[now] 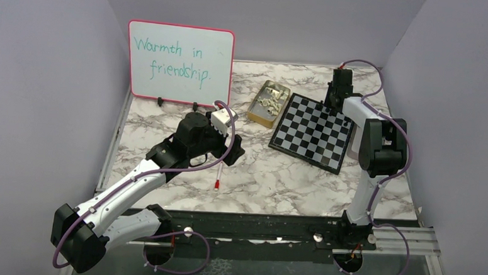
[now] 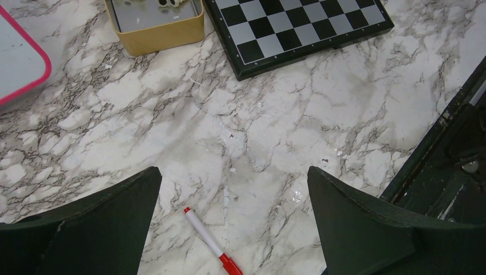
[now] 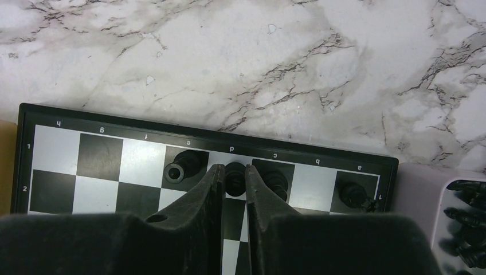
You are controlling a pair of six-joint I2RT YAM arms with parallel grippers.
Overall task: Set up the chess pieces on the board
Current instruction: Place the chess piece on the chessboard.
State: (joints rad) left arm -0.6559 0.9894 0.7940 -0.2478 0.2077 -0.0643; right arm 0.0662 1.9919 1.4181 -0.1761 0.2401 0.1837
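The chessboard (image 1: 311, 138) lies at the right of the marble table; it also shows in the right wrist view (image 3: 69, 152) and the left wrist view (image 2: 298, 28). My right gripper (image 3: 234, 169) is at the board's far edge (image 1: 333, 99), its fingers closed on a black chess piece (image 3: 234, 177) standing on the d square of the edge row. Other black pieces stand on the e square (image 3: 182, 166), the c square (image 3: 279, 182) and the a corner (image 3: 352, 193). My left gripper (image 2: 235, 195) hangs open and empty over bare marble (image 1: 227, 144).
A yellow tin (image 1: 268, 103) of cream pieces stands left of the board. A pale tray (image 3: 424, 195) with more black pieces (image 3: 467, 223) sits right of the board. A red-capped marker (image 2: 209, 243) lies under my left gripper. The pink-framed whiteboard (image 1: 180, 63) stands at the back left.
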